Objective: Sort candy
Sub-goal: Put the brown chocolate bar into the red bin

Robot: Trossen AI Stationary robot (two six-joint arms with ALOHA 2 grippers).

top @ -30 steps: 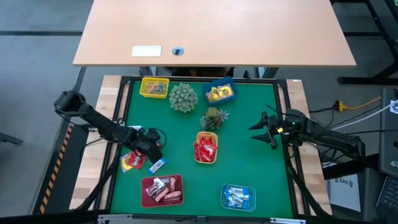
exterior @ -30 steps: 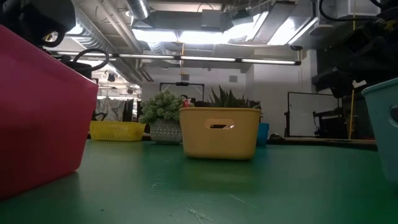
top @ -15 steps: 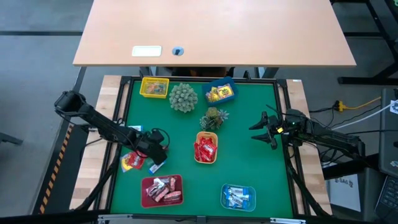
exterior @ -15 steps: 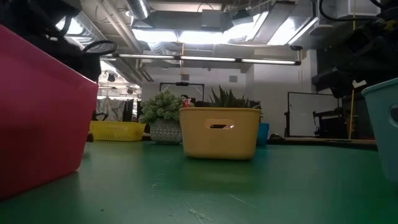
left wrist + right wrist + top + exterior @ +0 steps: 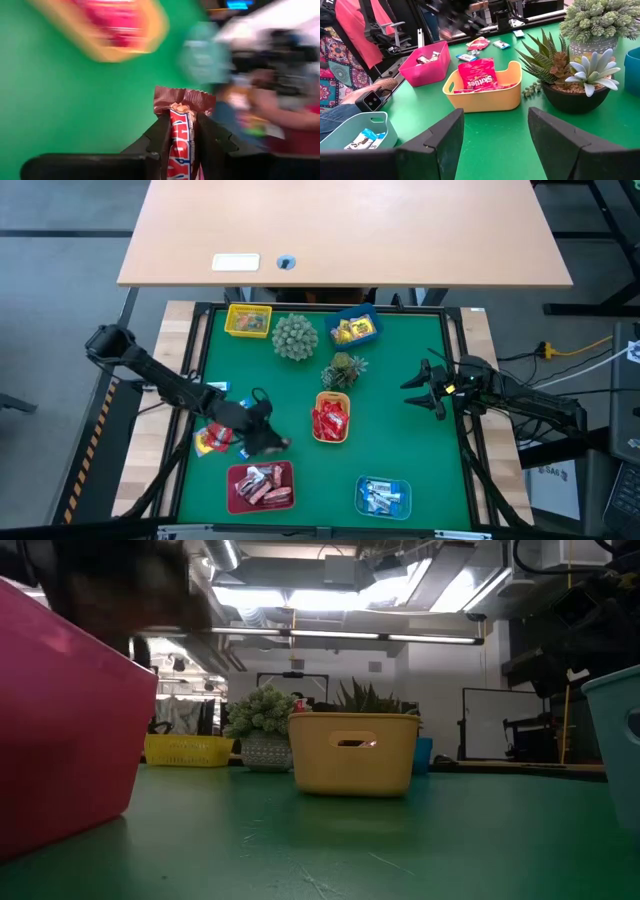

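Candy [image 5: 180, 145] — a brown-wrapped bar — now sits clenched in the left claw [image 5: 268, 438], which has swung from the loose sweets [image 5: 212, 439] at the table's left edge toward the pink tray [image 5: 261, 486]. Likely drop there next — right claw [image 5: 418, 392] waits, released.

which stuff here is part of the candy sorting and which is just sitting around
Part of the job:
- brown-wrapped candy bar, gripped by the left gripper
- loose candy at the mat's left edge
- candy already sorted into the pink tray, orange tray, teal tray, yellow tray and blue tray

Just lying about:
- spiky green ball plant
- potted succulent
- right gripper, open and idle
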